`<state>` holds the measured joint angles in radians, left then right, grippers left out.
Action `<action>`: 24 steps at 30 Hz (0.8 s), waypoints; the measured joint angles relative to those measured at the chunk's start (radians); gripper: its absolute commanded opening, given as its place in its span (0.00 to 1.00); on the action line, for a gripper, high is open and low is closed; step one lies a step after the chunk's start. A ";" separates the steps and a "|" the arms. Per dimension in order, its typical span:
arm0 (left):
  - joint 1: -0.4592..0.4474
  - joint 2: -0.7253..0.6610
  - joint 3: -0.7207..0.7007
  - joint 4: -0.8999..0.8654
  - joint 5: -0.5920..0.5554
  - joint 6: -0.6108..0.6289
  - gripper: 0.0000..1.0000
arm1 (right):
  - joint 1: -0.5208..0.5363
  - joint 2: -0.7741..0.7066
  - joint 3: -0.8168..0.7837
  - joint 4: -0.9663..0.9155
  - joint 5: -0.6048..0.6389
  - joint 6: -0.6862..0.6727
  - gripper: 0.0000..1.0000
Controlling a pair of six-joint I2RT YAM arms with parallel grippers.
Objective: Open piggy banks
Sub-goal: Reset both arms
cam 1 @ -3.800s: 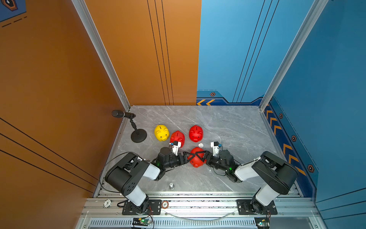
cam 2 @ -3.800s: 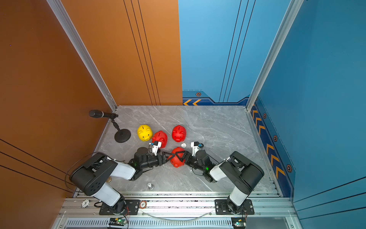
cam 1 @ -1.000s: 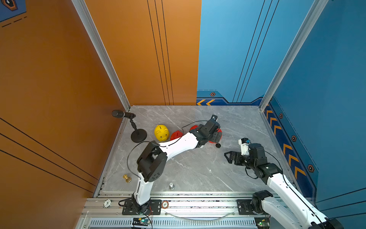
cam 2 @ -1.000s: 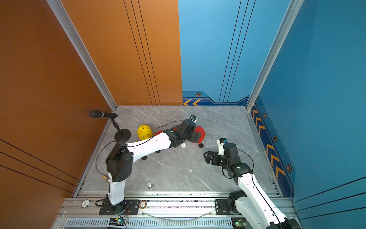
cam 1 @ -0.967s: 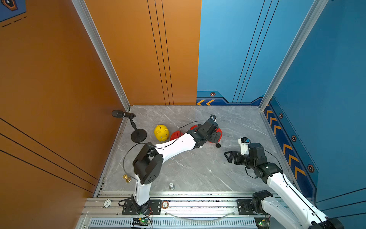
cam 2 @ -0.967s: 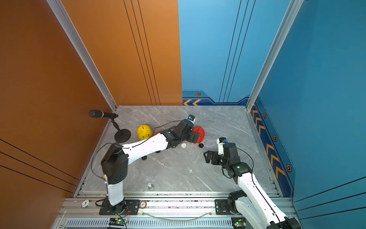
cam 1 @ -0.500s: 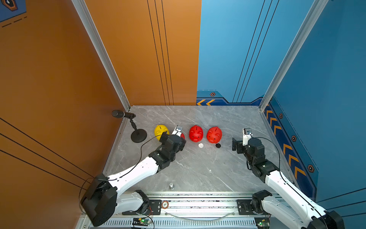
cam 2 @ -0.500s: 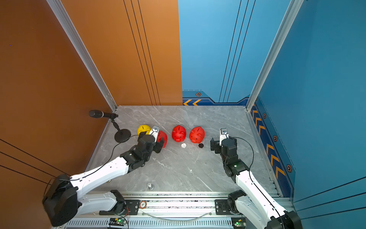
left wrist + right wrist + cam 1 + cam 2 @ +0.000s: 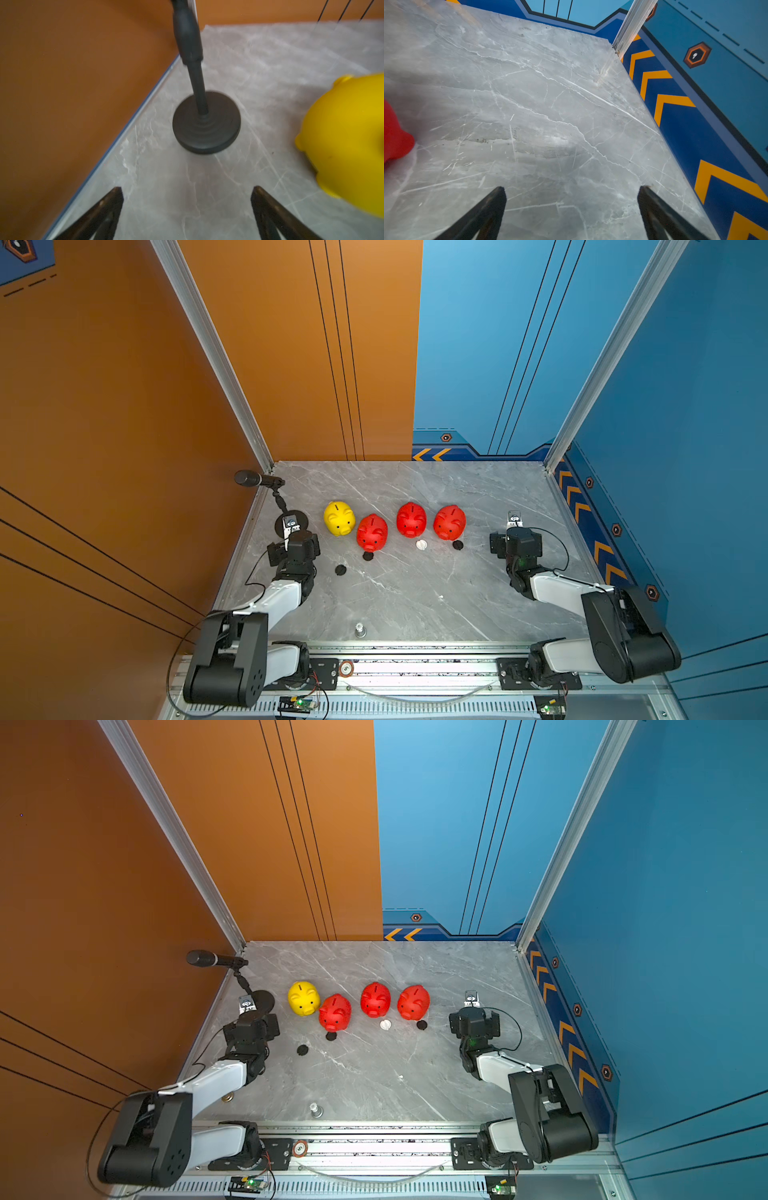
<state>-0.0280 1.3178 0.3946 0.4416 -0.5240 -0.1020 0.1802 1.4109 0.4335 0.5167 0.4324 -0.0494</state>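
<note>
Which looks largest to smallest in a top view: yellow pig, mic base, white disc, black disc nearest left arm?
1. Yellow pig
2. Mic base, partly hidden
3. White disc and black disc: alike, can't rank

Released: the left tool (image 9: 187,188) and right tool (image 9: 572,187) have swung out wide, and the red piggy bank (image 9: 449,522) now ends the row.

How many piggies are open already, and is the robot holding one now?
Done: it looks finished. Four plugs lie loose on the table, three black plugs and one white plug, matching the yellow pig and three red pigs. Their undersides are hidden, so I can't be sure.
In hand: nothing; left gripper and right gripper are open, empty.
Left: probably nothing.
</note>
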 measured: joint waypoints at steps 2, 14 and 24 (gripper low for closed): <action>0.031 0.058 0.014 0.027 0.059 -0.021 0.98 | -0.024 0.019 0.018 0.002 -0.045 0.001 1.00; -0.003 0.229 0.009 0.366 0.298 0.063 0.98 | -0.167 0.125 -0.074 0.304 -0.366 0.047 1.00; -0.032 0.237 -0.014 0.459 0.311 0.107 0.98 | -0.153 0.126 -0.065 0.331 -0.339 0.077 1.00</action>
<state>-0.0605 1.5551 0.3805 0.9001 -0.2131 0.0048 0.0277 1.5364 0.3687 0.8474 0.0933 0.0273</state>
